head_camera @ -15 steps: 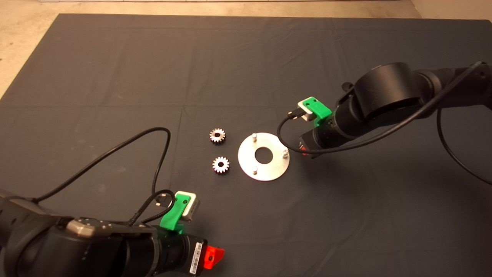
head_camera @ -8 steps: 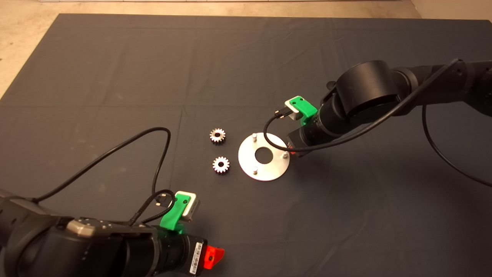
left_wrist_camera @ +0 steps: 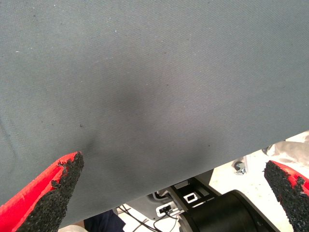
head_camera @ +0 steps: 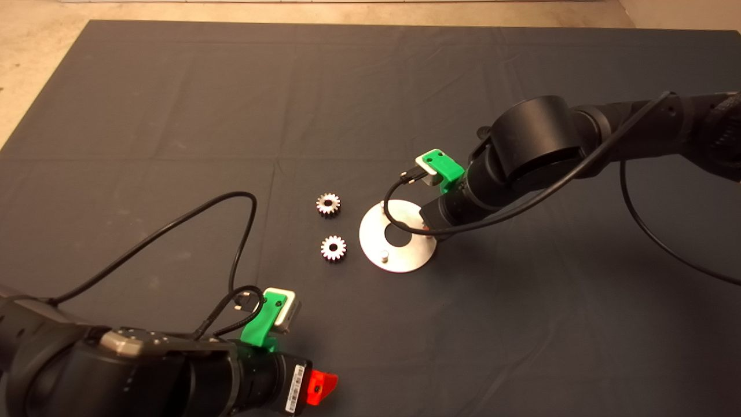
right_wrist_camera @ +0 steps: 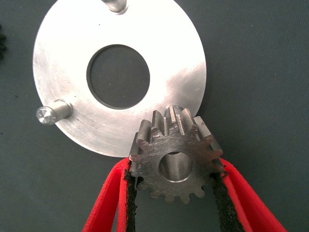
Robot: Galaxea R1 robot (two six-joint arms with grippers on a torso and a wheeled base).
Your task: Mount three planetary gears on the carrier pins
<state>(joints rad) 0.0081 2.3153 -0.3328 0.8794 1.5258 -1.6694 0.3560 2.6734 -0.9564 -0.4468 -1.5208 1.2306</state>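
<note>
1. The mat (head_camera: pixel 173 104) fills the head view; the left wrist view shows bare mat, the red finger tips, and floor and black hardware beyond the mat's edge.
2. The right arm (head_camera: pixel 538 150) reaches in from the right edge and hides its gripper over the disc.
3. The left gripper (left_wrist_camera: pixel 174 193) waits at the lower left, fingers spread wide.
4. The disc (head_camera: pixel 370 246) lies centre frame; one pin (head_camera: pixel 384 253) shows plainly there, two pins in the right wrist view.
5. Two gears (head_camera: pixel 328 205) lie on the mat just left of the disc.
6. Only the right wrist view shows the right gripper (right_wrist_camera: pixel 176 191) pinching a third gear (right_wrist_camera: pixel 176 159) over the disc's edge.
</note>
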